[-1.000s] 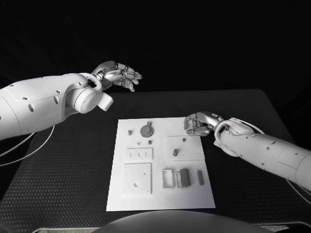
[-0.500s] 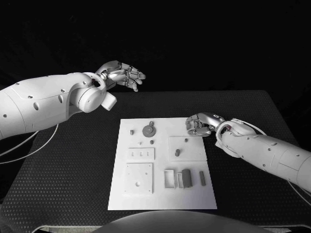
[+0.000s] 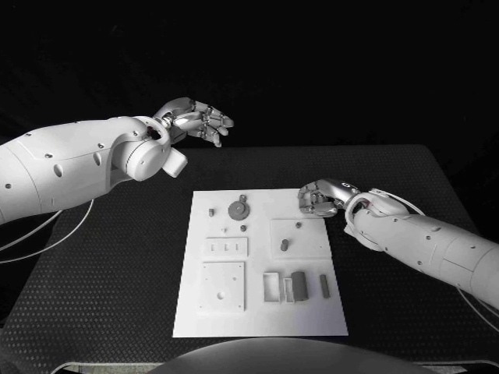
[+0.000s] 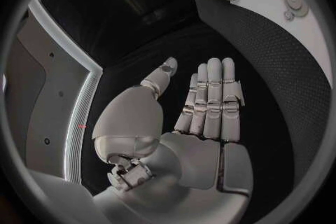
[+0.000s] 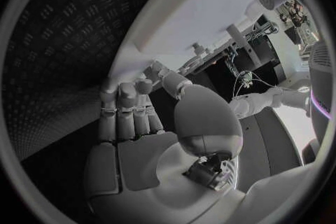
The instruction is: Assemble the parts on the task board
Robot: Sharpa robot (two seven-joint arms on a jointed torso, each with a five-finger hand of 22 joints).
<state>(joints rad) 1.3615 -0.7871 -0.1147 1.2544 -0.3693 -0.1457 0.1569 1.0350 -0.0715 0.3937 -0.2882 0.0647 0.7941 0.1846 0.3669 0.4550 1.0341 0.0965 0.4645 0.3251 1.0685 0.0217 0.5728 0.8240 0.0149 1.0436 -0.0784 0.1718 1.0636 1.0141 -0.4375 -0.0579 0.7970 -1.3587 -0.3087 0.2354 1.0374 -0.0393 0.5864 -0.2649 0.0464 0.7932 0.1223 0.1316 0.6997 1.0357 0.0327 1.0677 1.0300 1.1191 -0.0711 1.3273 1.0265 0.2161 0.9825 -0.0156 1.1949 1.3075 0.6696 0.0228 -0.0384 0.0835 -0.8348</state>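
Left hand (image 3: 196, 121) hovers off the bench (image 3: 104, 257), fingers spread, unchanged. Right hand (image 3: 320, 197) stays, fingers curled at task board (image 3: 261, 312) edge; contents indeterminate.

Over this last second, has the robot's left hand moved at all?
No. The left hand has stayed still, beyond the far edge of the table; it is open and raised, holding nothing.

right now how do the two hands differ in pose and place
The left hand is raised beyond the table's far edge, fingers straight and apart, holding nothing. The right hand is low at the board's right edge, fingers curled; whether it holds a part is unclear. Both are silver on white arms.
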